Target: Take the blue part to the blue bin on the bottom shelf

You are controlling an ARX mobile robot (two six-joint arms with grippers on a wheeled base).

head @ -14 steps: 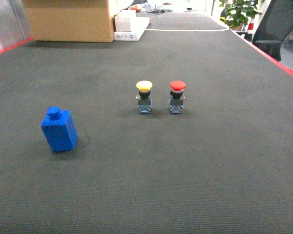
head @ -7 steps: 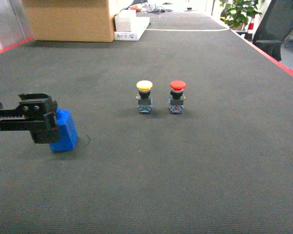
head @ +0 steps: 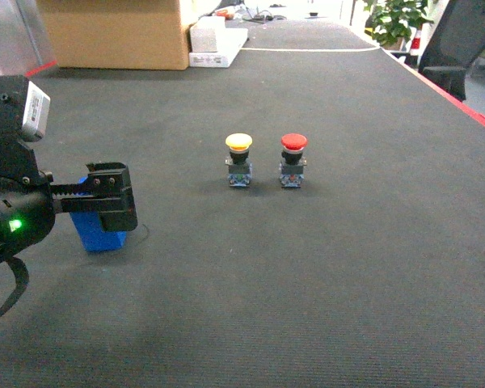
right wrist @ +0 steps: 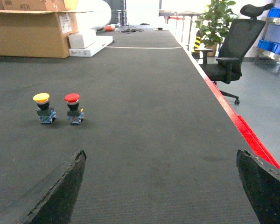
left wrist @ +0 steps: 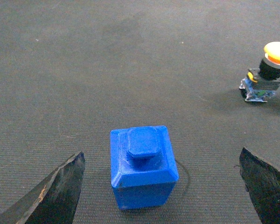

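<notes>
A workshop or lab: cardboard boxes, office chair, blue bins.

The table wears a dark grey covering, matt and finely ribbed like low-pile carpet, with a glossy red strip along its right edge. The blue part looks like matt plastic with faint layered lines on its faces and bevelled top edges. The yellow push button and the red push button have smooth, slightly shiny plastic caps over dark bodies. The left gripper is matt black, hard-looking plastic or metal; its jaws in the wrist view show scuffed, pale-worn edges. At the far left a box is plain brown cardboard, dull and with a white label on the side seen.
</notes>
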